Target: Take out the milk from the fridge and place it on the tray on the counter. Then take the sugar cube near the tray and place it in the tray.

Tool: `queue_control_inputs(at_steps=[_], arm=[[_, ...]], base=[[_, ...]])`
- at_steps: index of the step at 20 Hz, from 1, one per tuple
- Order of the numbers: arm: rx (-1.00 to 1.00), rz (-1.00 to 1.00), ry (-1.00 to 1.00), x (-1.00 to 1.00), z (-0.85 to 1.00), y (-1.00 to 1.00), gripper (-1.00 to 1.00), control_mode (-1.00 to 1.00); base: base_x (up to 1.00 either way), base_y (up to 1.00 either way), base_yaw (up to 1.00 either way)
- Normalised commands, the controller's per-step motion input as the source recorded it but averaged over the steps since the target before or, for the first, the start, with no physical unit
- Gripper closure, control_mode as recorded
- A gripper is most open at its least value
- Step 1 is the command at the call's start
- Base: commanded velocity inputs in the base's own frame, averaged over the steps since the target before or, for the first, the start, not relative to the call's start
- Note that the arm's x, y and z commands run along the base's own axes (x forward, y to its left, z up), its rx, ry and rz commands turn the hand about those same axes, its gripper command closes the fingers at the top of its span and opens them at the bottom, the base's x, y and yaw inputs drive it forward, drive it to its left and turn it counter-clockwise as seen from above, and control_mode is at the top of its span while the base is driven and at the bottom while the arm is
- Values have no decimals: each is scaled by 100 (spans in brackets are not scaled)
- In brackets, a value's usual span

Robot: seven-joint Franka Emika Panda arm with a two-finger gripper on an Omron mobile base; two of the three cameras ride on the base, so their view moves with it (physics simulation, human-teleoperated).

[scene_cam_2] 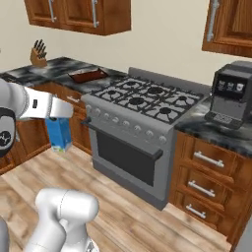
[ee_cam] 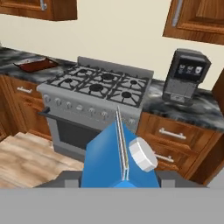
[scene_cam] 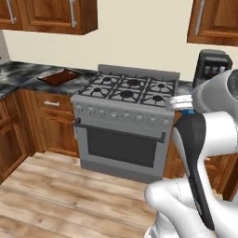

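My gripper (scene_cam_2: 59, 119) is shut on the milk (scene_cam_2: 59, 134), a blue carton that hangs under the hand, above the floor in front of the stove. In the hand view the milk's gable top (ee_cam: 114, 158) with a white cap sits between the dark fingers (ee_cam: 69, 180). A sliver of the blue milk (scene_cam: 187, 111) peeks out beside the arm in the left base view. The tray (scene_cam_2: 87, 75) (scene_cam: 58, 76) (ee_cam: 35, 64) lies on the counter (scene_cam_2: 56, 66) left of the stove. The fridge is out of view. I cannot make out the sugar cube.
A grey stove (scene_cam_2: 142, 115) with black burners stands between the counters. A dark coffee machine (scene_cam_2: 230, 96) sits on the right counter. A knife block (scene_cam_2: 38, 56) stands at the back left. Wall cabinets (scene_cam_2: 83, 15) hang above. Wooden floor (scene_cam_2: 128, 211) lies before the stove.
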Motion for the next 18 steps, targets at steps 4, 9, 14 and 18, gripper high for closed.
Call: queue_control_inputs(at_steps=[4, 9, 14, 18], arm=[[0, 0, 0, 0, 0, 0, 100, 100], [0, 0, 0, 0, 0, 0, 100, 100], [0, 0, 0, 0, 0, 0, 100, 100], [0, 0, 0, 0, 0, 0, 100, 100]], base=[[100, 100, -29], [100, 100, -32], [100, 100, -21], [100, 100, -24]])
